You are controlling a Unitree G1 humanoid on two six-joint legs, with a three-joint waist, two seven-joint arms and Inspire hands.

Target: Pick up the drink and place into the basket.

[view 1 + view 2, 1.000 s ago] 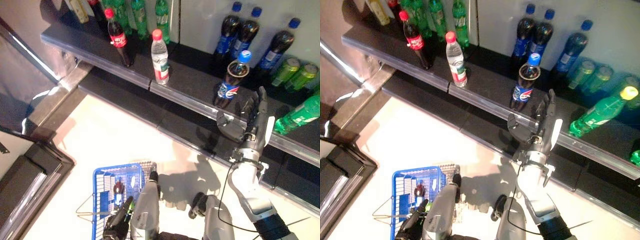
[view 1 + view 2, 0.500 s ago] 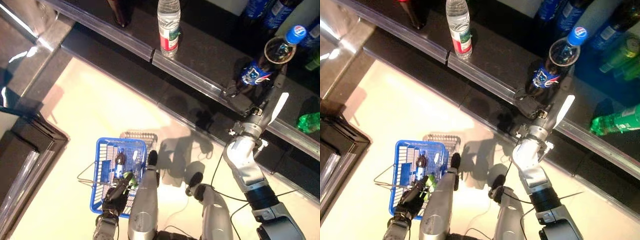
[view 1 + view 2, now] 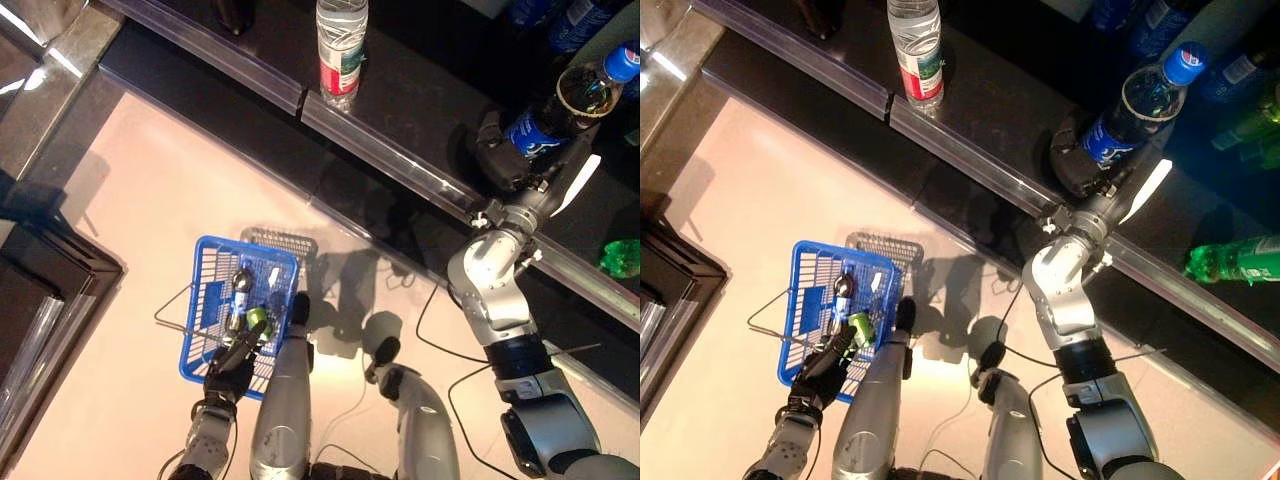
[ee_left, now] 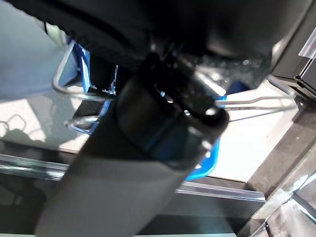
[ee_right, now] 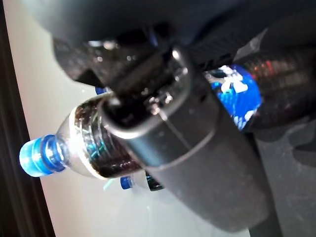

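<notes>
Dark cola bottle (image 3: pixel 548 118) on shelf (image 3: pixel 420 110), between open fingers of right robot hand (image 3: pixel 502 158), not yet clasped.

glossy plastic drink (image 3: pixel 1127 118), blue plastic basket (image 3: pixel 203 330)

cola bottle (image 3: pixel 560 108): dark brown liquid, bright blue cap, blue label w/ white + red marks. water bottle (image 3: pixel 341 40): clear, red-and-green label. basket (image 3: pixel 206 300): blue mesh, thin grey wire handles. both hands dark: right hand (image 3: pixel 503 160), left hand (image 3: pixel 231 364); arms silver-grey. shelf (image 3: pixel 420 110) black w/ shiny clear front strip. floor (image 3: pixel 130 190) pale cream. lying bottle (image 3: pixel 1235 262) green.
</notes>
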